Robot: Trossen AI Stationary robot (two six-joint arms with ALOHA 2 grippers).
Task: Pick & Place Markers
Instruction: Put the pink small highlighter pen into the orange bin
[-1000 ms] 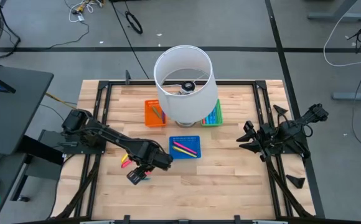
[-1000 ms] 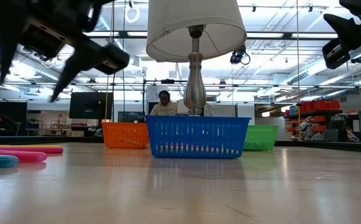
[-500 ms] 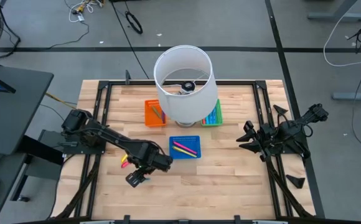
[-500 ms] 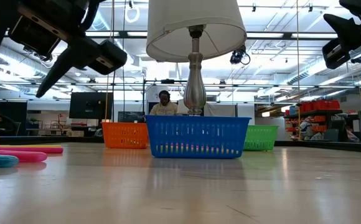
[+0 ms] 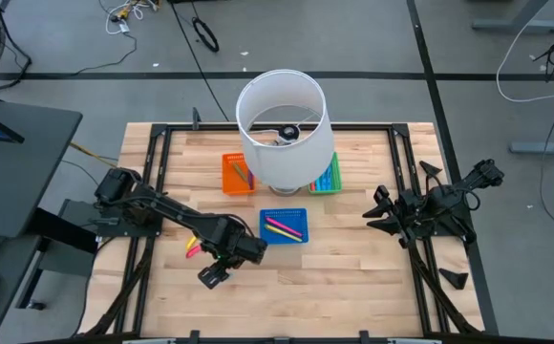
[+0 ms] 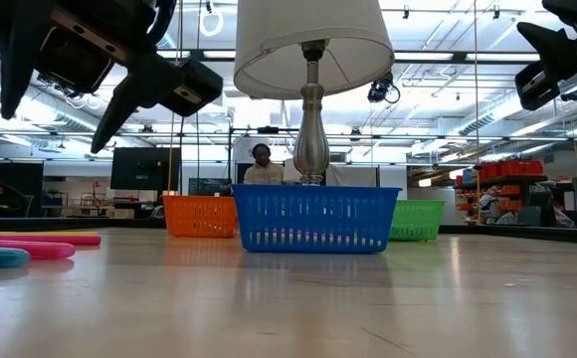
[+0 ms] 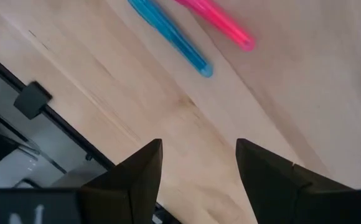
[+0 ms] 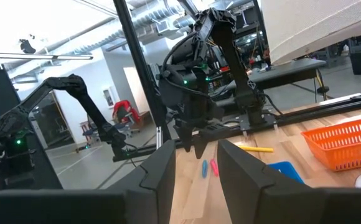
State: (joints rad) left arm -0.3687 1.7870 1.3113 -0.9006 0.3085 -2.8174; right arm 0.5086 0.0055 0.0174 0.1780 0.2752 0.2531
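Pale wooden planks form the table (image 5: 334, 258), on which a white-shaded lamp (image 5: 282, 129) stands toward the far edge. Three small trays are set around the lamp's base — an orange tray (image 5: 238, 174) on one side, a green tray (image 5: 328, 175) on the other, a blue tray (image 5: 284, 225) in front. Markers (image 5: 280, 228) are seen as thin short sticks: pink and yellow ones in the blue tray, and a blue marker (image 7: 170, 35) and a pink marker (image 7: 221, 23) lying loose on the wood, side by side, beyond the blue tray from the lamp. The left gripper (image 5: 212, 276) is held above the bare wood near these loose markers, fingers parted with nothing between them. The right gripper (image 5: 377, 212) is parked well away from the lamp, fingers apart and empty.
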